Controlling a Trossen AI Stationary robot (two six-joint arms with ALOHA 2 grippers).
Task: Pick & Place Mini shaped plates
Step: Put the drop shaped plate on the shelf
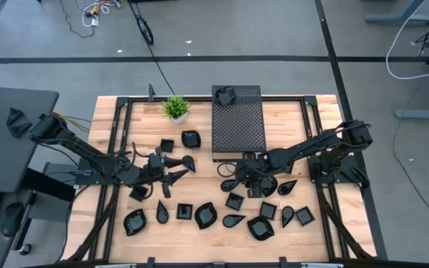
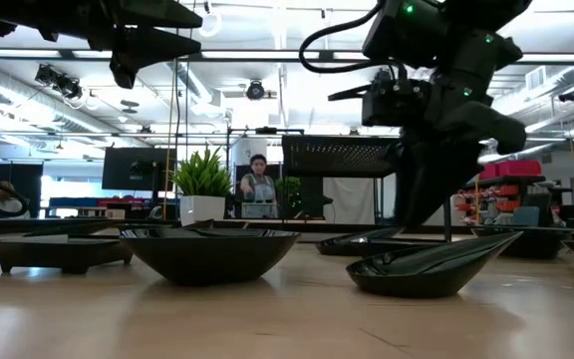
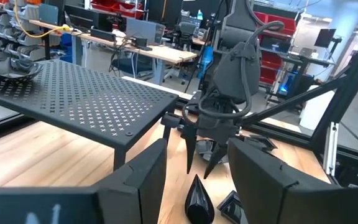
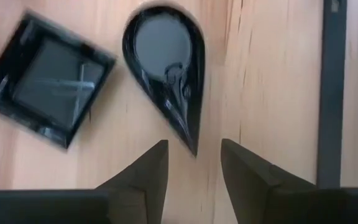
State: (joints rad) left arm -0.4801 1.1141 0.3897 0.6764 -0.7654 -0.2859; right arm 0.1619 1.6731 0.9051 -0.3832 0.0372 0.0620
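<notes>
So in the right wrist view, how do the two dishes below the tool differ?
The teardrop dish tapers to a point that faces the gap between the fingers; the square dish has four corners and lies off to one side, turned askew. Both are glossy black with raised rims, resting flat and apart on the wooden table.

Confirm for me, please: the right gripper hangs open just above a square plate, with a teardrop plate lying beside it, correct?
Not quite. In the right wrist view the right gripper hangs open over the pointed tip of the teardrop plate; the square plate is the one lying beside it.
</notes>
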